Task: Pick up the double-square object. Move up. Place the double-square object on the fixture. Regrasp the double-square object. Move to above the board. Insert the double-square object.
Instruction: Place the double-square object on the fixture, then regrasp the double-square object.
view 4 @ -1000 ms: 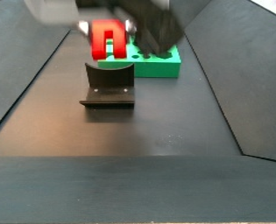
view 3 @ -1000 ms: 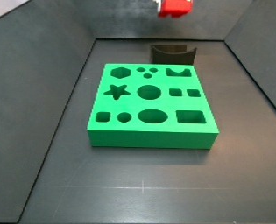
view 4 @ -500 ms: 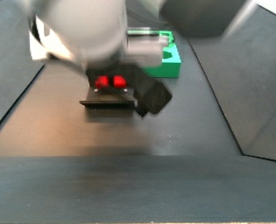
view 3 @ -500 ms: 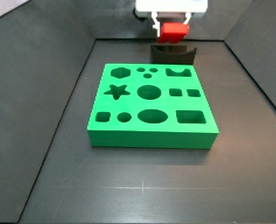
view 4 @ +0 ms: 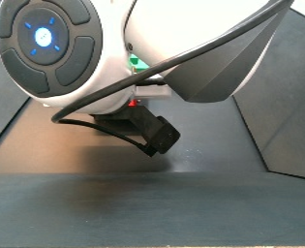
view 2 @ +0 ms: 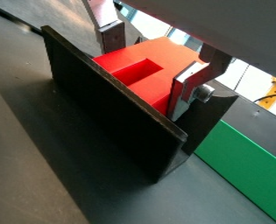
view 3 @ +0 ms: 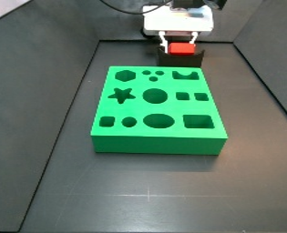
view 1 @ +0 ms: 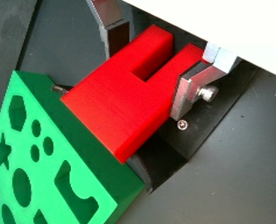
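The small bright red plastic double-square object is sitting squarely between the two flat silver fingers of the gripper, which are closing against its opposite sides and pinching it. In both wrist views the slot between its two square prongs is facing down away from the wrist, and the red body is resting down on the small dark grey fixture, just behind that fixture's upright front plate. The large flat bright green board with its shaped cutouts is lying right beside the fixture; whether the two are touching cannot be told.

In a side view the gripper is hanging at the far end of the dark floor, past the far edge of the green board. The red piece is showing plainly there between the fingers, and the fixture is only partly covered.

In a side view from the opposite end, the arm's large white body is filling most of the frame. Only a tiny red patch and a speck of green are peeking through, while the dark wrist camera is jutting out below; the fingers themselves are hidden.
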Robot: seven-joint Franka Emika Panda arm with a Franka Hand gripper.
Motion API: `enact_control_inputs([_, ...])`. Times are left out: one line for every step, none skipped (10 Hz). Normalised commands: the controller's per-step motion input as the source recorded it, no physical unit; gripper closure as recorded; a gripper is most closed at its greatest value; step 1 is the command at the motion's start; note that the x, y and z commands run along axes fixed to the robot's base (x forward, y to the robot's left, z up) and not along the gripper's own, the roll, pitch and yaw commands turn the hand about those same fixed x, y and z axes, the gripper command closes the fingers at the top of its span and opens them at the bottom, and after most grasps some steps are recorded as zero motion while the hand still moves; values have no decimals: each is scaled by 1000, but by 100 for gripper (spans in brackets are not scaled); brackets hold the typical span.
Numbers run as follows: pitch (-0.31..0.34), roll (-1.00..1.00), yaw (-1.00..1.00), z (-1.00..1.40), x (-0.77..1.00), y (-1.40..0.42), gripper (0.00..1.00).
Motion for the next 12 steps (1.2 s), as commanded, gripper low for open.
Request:
enact_control_inputs([25, -110, -68, -622, 103, 133, 100])
enact_control_inputs([24, -106, -61, -626, 89, 142, 100])
enact_control_inputs([0, 0, 0, -167, 0, -500, 100])
enact_control_inputs([0, 0, 0, 0, 0, 0, 0])
enact_control_inputs([-71, -45, 24, 1000, 0, 0, 0])
enact_control_inputs([-67, -42, 29, 1000, -5, -1, 0])
enact_control_inputs([-52, -24, 50, 1000, -31, -1, 0])
enact_control_inputs([-42, -8, 61, 1000, -37, -2, 0])
enact_control_inputs([-19, 1, 69, 1000, -48, 1, 0])
enact_control_inputs([-7, 3, 67, 913, -47, 4, 0])
enact_control_inputs([21, 4, 63, 666, -46, 7, 0])
enact_control_inputs([47, 2, 50, 419, -39, 11, 0])
